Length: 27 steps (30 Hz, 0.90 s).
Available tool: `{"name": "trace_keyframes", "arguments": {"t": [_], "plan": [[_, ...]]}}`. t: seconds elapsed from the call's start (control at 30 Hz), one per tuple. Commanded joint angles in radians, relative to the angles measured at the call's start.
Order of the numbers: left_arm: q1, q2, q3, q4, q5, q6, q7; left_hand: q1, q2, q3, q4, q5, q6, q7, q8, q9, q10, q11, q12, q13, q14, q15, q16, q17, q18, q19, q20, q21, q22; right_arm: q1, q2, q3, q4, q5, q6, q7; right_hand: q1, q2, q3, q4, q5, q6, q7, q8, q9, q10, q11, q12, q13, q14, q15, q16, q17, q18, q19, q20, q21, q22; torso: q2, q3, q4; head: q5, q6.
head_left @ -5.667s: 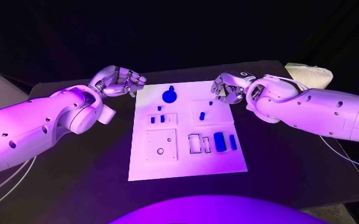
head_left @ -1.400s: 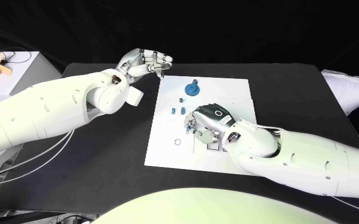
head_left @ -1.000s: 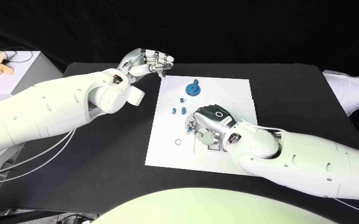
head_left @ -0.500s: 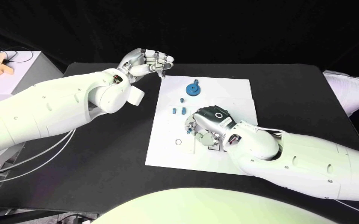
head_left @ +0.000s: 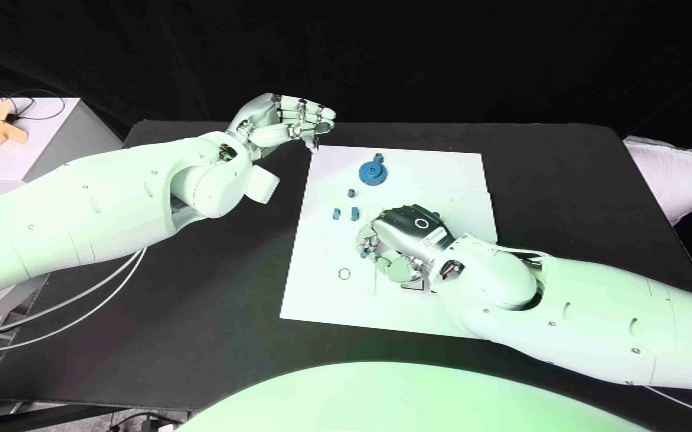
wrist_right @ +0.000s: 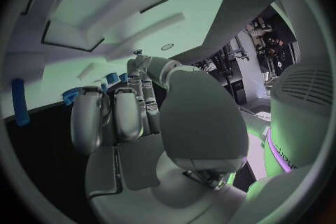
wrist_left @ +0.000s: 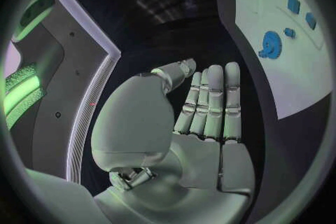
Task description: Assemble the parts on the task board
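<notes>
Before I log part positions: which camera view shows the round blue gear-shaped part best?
The head view: the round blue gear-shaped part lies unobstructed at the far end of the white task board. The left wrist view shows it small and distorted near the rim. In the right wrist view, only a blue sliver shows behind the right hand.

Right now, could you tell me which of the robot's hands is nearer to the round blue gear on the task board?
The left hand is slightly nearer, beyond the board's far-left corner, off the board. The right hand is over the board's middle, nearer the robot than the round blue gear.
</notes>
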Motion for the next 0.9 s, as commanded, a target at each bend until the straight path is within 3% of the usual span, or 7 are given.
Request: {"name": "trace_keyframes", "arguments": {"t": [0.03, 0.63, 0.73, 0.9], "plan": [[0.0, 0.003, 0.001, 0.001, 0.006, 0.012, 0.003, 0.0, 0.001, -0.006, 0.0, 0.006, -0.006, -0.002, 0.005, -0.002, -0.009, 0.001, -0.004, -0.001, -0.008, 0.002, -0.006, -0.001, 0.007, 0.004, 0.0, -0.006, -0.001, -0.001, 0.003, 0.0, -0.002, -0.019, 0.031, -0.006, -0.002, 0.005, 0.007, 0.001, 0.003, 0.006, 0.0, 0.001, 0.001, 0.04, -0.036, 0.002, 0.001, 0.032, -0.009, 0.002, 0.001, -0.009, 0.009, -0.002, 0.006, 0.001, 0.0, -0.0005, -0.0002, 0.0, 0.0], [0.0, 0.003, 0.001, 0.0, 0.006, 0.013, 0.001, 0.0, 0.001, -0.006, 0.0, 0.006, -0.006, -0.002, 0.005, -0.002, -0.009, 0.001, -0.004, -0.001, -0.008, 0.002, -0.006, -0.001, 0.007, 0.004, 0.0, -0.006, -0.001, -0.006, 0.018, -0.002, -0.022, -0.021, 0.064, -0.009, -0.016, 0.004, 0.008, 0.001, 0.004, -0.01, 0.006, -0.005, 0.005, 0.025, -0.031, -0.011, 0.0, 0.029, -0.005, -0.002, -0.011, -0.006, 0.002, 0.0, -0.002, -0.008, 0.0, 0.0002, 0.0002, 0.0, 0.0], [0.0, 0.003, 0.001, 0.0, 0.006, 0.014, 0.001, 0.0, 0.001, -0.006, 0.0, 0.006, -0.006, -0.002, 0.005, -0.002, -0.009, 0.001, -0.004, -0.001, -0.008, 0.002, -0.006, -0.001, 0.007, 0.004, 0.0, -0.006, -0.001, -0.007, 0.023, -0.003, -0.029, -0.003, 0.062, 0.012, -0.059, -0.022, -0.02, 0.017, 0.02, -0.058, 0.02, -0.033, 0.0, -0.032, -0.015, -0.017, -0.01, 0.022, 0.011, -0.011, -0.032, -0.001, -0.013, 0.012, -0.028, -0.034, 0.0, 0.0, -0.0003, 0.0, 0.0], [0.0, 0.004, 0.001, 0.0, 0.006, 0.015, 0.0, 0.0, 0.001, -0.006, 0.0, 0.006, -0.006, -0.002, 0.005, -0.002, -0.009, 0.001, -0.004, -0.001, -0.008, 0.002, -0.006, -0.001, 0.007, 0.004, 0.0, -0.006, -0.001, -0.007, 0.026, -0.005, -0.035, 0.014, 0.054, 0.031, -0.088, -0.055, -0.051, 0.033, 0.013, -0.11, 0.023, -0.069, -0.008, -0.123, 0.003, -0.013, -0.031, 0.016, 0.024, -0.014, -0.05, 0.015, -0.048, 0.027, -0.095, -0.102, -0.001, 0.0002, -0.0012, 0.001, 0.0]]}}
